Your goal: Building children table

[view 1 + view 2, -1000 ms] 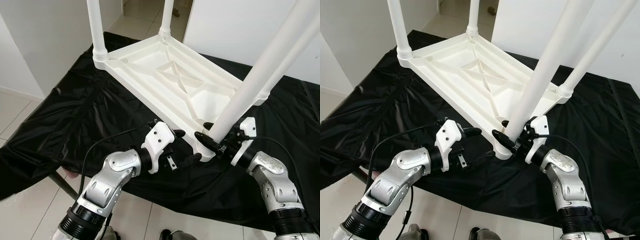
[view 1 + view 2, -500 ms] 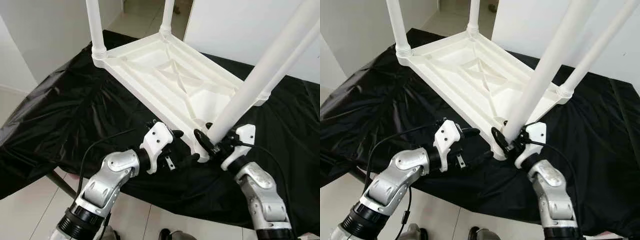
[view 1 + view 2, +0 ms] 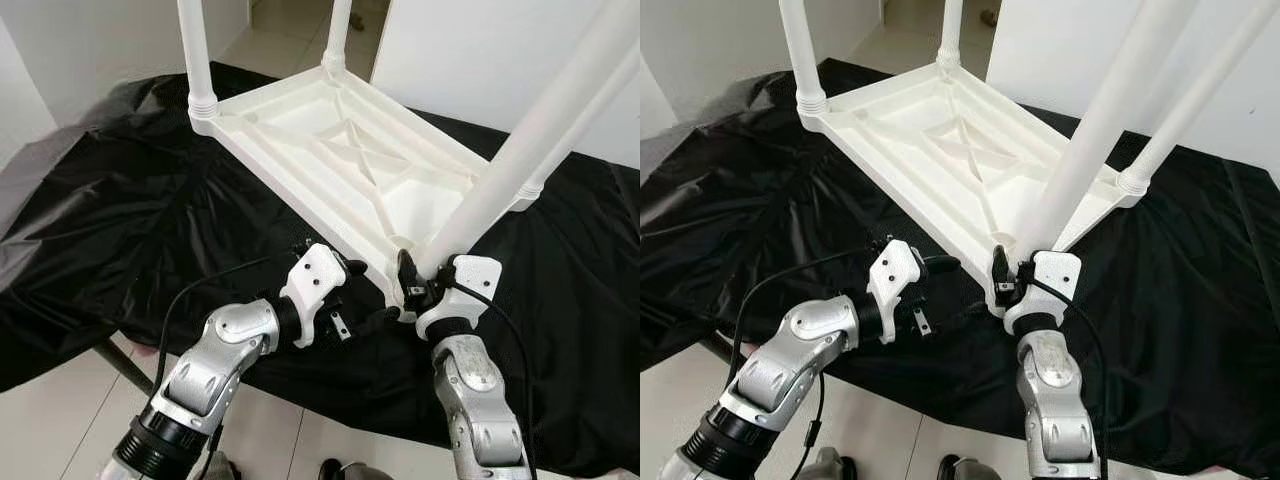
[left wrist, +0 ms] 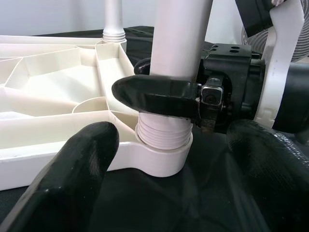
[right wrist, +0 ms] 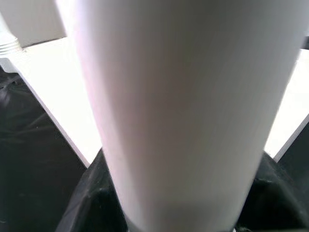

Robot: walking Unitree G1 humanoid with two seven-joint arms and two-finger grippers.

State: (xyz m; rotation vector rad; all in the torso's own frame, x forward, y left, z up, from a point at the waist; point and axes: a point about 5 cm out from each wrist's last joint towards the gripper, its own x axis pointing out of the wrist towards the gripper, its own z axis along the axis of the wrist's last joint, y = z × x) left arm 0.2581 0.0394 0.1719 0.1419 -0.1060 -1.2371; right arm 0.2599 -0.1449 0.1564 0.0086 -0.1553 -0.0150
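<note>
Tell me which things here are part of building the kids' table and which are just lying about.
Part of the job:
- upturned white tabletop
- near leg at its corner socket
- the three other legs
- right gripper, clamped round the near leg
- left gripper, open beside that corner

Just there:
- black sheet under the tabletop
- cable on the left arm

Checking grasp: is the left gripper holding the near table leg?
No, the left gripper is open beside it; the right gripper clamps the leg.
</note>
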